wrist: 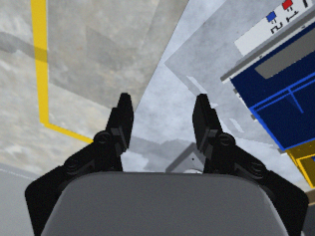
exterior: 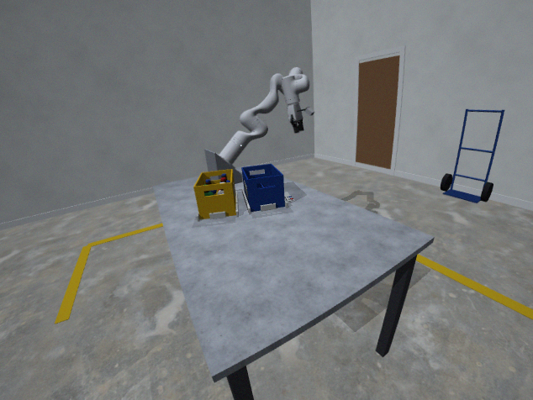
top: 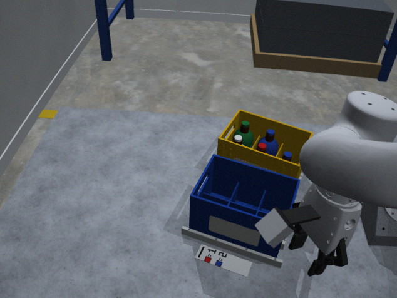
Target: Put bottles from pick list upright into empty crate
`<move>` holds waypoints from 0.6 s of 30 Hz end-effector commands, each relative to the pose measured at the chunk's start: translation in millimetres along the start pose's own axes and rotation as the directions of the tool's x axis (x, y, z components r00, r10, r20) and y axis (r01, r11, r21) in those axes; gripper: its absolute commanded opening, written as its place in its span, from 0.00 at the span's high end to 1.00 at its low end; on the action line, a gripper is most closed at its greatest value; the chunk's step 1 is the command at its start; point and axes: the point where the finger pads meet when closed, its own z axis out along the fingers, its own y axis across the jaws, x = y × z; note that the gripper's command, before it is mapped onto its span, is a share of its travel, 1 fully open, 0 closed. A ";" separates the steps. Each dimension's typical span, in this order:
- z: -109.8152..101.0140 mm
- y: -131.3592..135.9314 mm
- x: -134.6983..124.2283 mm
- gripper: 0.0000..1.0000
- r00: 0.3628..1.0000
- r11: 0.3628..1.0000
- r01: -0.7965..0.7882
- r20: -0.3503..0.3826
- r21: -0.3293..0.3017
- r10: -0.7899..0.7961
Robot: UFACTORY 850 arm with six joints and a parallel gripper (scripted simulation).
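Observation:
The yellow crate (top: 226, 152) (exterior: 217, 205) holds several upright bottles: a green one (top: 244, 138), one with a white cap (top: 237, 138), a blue one (top: 270, 146), one with a red cap (top: 262, 147) and one with a blue cap (top: 287, 155). The front ones' labels are mostly hidden by the crate wall. The blue crate (top: 198, 213) (exterior: 266, 197) stands level beside it, with no bottle visible inside. The pick list (top: 238, 267) (wrist: 250, 43) reads red 1, blue 2. My gripper (top: 302, 260) (exterior: 298, 128) (wrist: 162, 105) is open and empty, high above the table, off the blue crate's side.
Pale rails (top: 230, 246) edge the blue crate's place. The arm's base plate (exterior: 211, 160) stands at the table's far end, behind the crates. In the top view the arm covers the yellow crate's right end. A hand truck (exterior: 477, 150) stands on the floor away from the table.

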 end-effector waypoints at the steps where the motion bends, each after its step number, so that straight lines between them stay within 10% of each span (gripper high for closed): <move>1: -5.6 2.5 -10.6 0.35 0.999 1.000 -0.009 0.032 -0.015 0.010; 18: -24.9 13.3 -42.7 0.35 0.987 0.995 -0.045 0.150 -0.093 0.058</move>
